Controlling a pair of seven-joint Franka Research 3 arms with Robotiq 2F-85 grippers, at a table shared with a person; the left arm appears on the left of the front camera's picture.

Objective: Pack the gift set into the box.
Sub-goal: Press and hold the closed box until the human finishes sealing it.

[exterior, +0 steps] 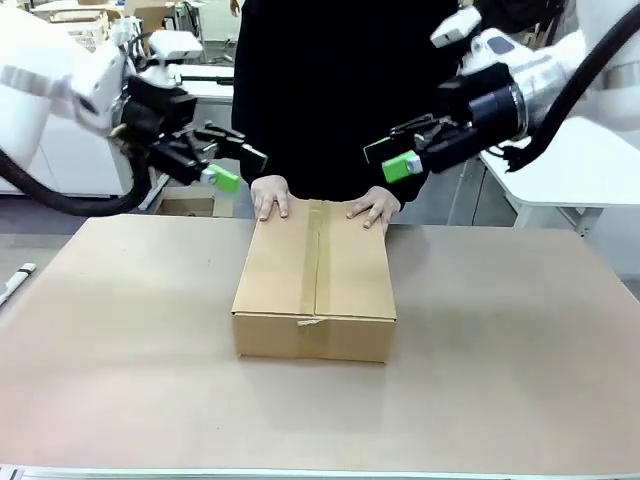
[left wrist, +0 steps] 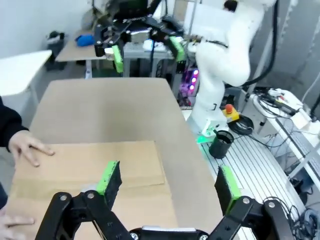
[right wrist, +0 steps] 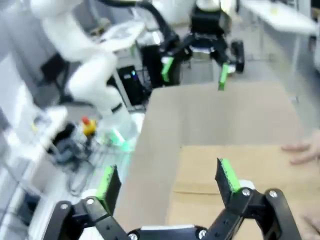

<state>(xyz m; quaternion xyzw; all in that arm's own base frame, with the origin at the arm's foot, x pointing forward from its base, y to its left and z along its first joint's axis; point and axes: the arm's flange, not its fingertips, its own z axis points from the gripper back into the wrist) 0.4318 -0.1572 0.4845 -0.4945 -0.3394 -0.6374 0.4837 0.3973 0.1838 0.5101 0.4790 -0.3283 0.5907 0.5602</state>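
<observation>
The box [exterior: 315, 290] stands in the middle of the table with its flaps down and its centre seam running away from me. A person's hands [exterior: 270, 197] rest on its far end. My left gripper [exterior: 235, 165] hangs open in the air to the upper left of the box, empty. My right gripper [exterior: 395, 155] hangs open to the upper right, also empty. In the left wrist view my left gripper [left wrist: 167, 182] is spread above the box [left wrist: 90, 175]. In the right wrist view my right gripper [right wrist: 167, 179] hovers over the box's edge [right wrist: 235, 165]. The gift set is out of view.
The brown table top [exterior: 500, 350] has free room on both sides of the box. A white object [exterior: 15, 280] lies at the left edge. A black cup [left wrist: 220, 144] and a red stop button [left wrist: 230, 111] sit beside the right arm's base.
</observation>
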